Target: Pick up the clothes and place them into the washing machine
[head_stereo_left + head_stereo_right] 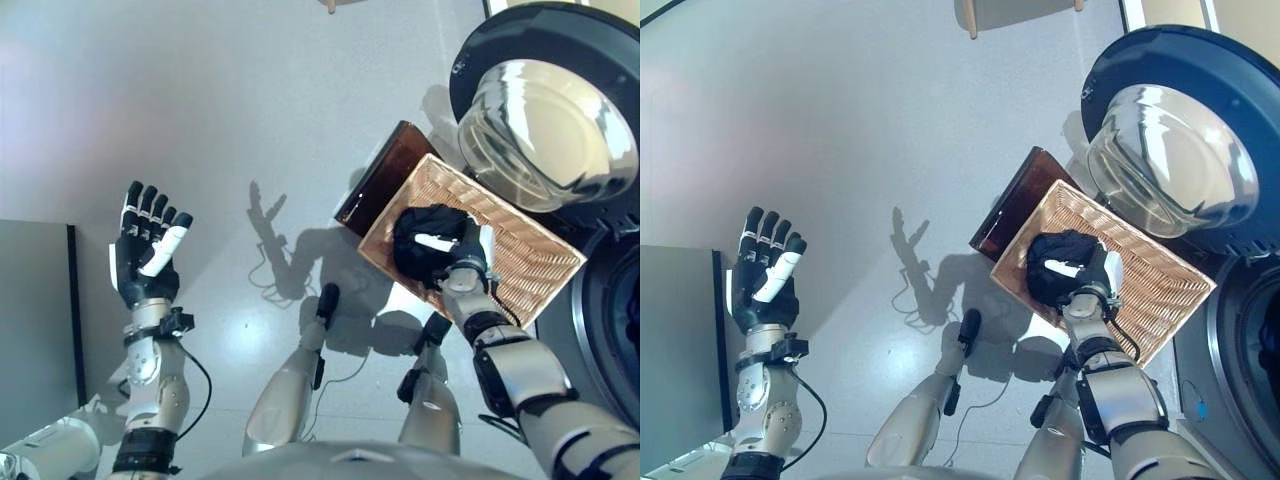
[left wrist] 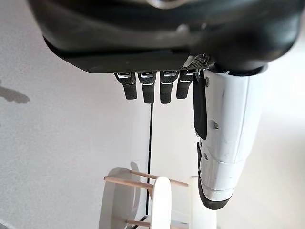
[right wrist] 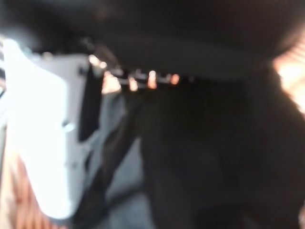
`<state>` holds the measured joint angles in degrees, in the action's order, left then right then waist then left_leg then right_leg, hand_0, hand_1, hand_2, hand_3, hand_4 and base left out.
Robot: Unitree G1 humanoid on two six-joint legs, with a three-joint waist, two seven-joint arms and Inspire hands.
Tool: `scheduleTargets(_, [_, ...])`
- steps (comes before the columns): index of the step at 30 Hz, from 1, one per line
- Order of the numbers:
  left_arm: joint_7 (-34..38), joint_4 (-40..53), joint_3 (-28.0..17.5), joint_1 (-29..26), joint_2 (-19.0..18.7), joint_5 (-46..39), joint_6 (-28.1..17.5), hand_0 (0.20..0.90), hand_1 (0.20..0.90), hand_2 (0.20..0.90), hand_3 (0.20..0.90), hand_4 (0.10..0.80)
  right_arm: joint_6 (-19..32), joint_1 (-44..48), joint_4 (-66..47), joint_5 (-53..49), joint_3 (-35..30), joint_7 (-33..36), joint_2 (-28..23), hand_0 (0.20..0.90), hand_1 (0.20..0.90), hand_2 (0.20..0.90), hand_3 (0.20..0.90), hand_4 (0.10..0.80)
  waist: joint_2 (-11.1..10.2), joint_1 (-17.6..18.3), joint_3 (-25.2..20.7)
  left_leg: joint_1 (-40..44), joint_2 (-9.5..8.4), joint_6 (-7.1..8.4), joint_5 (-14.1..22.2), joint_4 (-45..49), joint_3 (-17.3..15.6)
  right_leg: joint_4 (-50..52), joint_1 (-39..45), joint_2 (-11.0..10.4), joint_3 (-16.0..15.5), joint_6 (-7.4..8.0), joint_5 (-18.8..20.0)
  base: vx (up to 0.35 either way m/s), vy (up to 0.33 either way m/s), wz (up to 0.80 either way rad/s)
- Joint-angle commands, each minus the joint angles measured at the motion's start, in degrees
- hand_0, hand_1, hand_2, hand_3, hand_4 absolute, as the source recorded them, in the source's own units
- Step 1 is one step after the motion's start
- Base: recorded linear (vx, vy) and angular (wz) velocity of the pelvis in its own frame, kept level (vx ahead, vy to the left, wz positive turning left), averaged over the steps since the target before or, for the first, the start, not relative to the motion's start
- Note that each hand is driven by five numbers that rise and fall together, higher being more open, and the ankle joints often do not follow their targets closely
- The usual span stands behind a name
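Note:
A bundle of black clothes (image 1: 420, 238) lies in a wicker basket (image 1: 535, 262) on a dark brown stand at my right. My right hand (image 1: 468, 256) is down on the bundle, its white-covered thumb laid across the cloth and its fingers open on it. The right wrist view shows dark cloth (image 3: 200, 157) right under the palm. The washing machine stands at the far right, its round glass door (image 1: 545, 110) swung open beyond the basket and its dark drum opening (image 1: 612, 330) beside it. At the left my left hand (image 1: 145, 255) is raised, open and empty, fingers (image 2: 147, 88) straight.
The basket rests on the dark brown stand (image 1: 383, 178). A grey cabinet (image 1: 35, 300) stands at the left edge. A wooden chair (image 2: 159, 200) shows past my left hand in its wrist view. Pale floor spreads across the middle.

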<state>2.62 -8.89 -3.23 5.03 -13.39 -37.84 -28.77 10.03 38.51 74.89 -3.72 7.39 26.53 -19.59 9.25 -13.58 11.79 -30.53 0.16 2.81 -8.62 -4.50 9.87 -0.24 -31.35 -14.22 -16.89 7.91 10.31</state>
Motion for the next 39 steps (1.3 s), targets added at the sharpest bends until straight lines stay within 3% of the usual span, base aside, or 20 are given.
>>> scheduleTargets(1, [0.8,8.2,-2.4,-1.0,-3.9,0.2,-4.6,0.900,0.900,0.900,0.900,0.800,-0.1,3.1,1.0,2.6,5.2,-0.8,0.2,0.527,0.527,0.527,0.527,0.533,0.1,-0.9,-0.7,-0.3,-2.14,4.93,3.3,-0.5,-0.6,1.7,-1.8,-2.2,4.3,1.44,-1.3,-0.007,0.007,-0.06])
scheduleTargets(2, [0.8,8.2,-2.5,-0.9,-4.0,0.3,-4.5,0.900,0.900,0.900,0.900,0.800,-0.5,3.1,1.4,3.4,5.7,-1.2,0.2,0.252,0.252,0.252,0.252,0.337,0.1,-0.8,-0.6,-0.3,-2.12,4.93,3.3,-0.5,-0.6,1.7,-2.0,-2.2,4.4,1.43,-1.2,-0.009,0.005,-0.06])
scheduleTargets(3, [0.6,8.0,-2.7,-0.9,-4.0,0.2,-4.4,0.900,0.900,0.900,0.900,0.800,-0.8,3.1,1.8,4.2,6.2,-1.4,0.1,0.200,0.200,0.200,0.200,0.300,0.1,-0.8,-0.6,-0.3,-2.08,4.96,3.3,-0.5,-0.7,1.7,-2.1,-2.1,4.5,1.42,-1.3,-0.014,0.005,-0.08])
scheduleTargets(24, [0.5,6.7,-5.4,-0.8,-3.5,0.7,-4.3,0.900,0.900,0.900,0.900,0.800,-0.6,1.2,0.6,5.9,5.8,-1.9,-1.9,0.200,0.200,0.200,0.200,0.300,0.0,0.4,-0.5,-0.1,-1.32,4.85,3.3,-0.5,-2.2,2.4,-3.7,-1.6,6.3,1.28,-1.5,0.001,-0.004,-0.04])
scheduleTargets(33, [1.2,5.4,-6.4,-0.8,-3.6,1.4,-5.0,0.900,0.900,0.900,0.900,0.800,5.5,-3.7,-7.4,-8.5,-4.5,-0.6,-3.6,0.200,0.200,0.200,0.200,0.300,-0.7,2.4,-0.9,1.7,-0.84,4.49,4.2,-0.5,-3.4,2.7,-3.3,-1.2,7.3,1.34,-1.7,0.019,-0.007,-0.11])
scheduleTargets(39, [2.1,3.0,-7.0,-0.4,-3.0,1.6,-6.1,0.900,0.900,0.900,0.900,0.800,13.7,-12.2,-24.0,-15.6,-13.9,1.2,-4.7,0.200,0.200,0.200,0.200,0.300,-1.3,4.4,-1.2,4.4,-0.19,4.23,5.1,-0.5,-4.6,2.7,-1.6,-0.7,8.4,1.59,-2.1,0.035,-0.015,-0.15])
